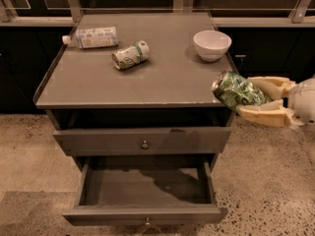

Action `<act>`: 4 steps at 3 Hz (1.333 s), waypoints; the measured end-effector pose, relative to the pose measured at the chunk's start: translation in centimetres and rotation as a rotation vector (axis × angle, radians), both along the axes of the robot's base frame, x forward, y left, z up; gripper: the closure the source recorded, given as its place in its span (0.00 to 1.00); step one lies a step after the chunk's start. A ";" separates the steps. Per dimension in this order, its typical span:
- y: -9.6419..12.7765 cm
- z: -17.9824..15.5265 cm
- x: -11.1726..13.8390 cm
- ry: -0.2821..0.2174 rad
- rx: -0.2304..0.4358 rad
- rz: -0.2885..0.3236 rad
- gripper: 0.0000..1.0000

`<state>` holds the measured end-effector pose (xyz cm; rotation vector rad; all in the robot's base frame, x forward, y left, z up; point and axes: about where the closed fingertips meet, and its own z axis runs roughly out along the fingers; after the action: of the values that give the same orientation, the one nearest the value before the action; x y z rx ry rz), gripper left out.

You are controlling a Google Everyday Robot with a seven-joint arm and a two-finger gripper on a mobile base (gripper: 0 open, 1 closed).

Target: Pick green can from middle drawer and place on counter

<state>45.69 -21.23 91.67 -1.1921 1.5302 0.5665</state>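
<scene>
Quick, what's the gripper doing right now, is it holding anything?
Gripper: closed on the green can, by the right front corner of the counter.

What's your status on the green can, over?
Gripper shut on green can, at counter's right front corner. Middle drawer open. White bowl sits toward the back right.

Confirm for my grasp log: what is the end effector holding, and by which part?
The end effector, just off the counter's right edge, holds the green can, one finger above and one below its body.
</scene>
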 end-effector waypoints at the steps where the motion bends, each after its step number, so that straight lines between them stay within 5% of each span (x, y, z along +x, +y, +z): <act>1: 1.7 0.4 2.6 -0.038 -0.069 0.083 1.00; 2: 5.1 0.8 5.4 -0.080 -0.142 0.219 1.00; 4: 10.0 -2.3 8.8 -0.065 -0.211 0.425 1.00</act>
<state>54.54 -11.26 89.38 -1.7025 1.3083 0.6457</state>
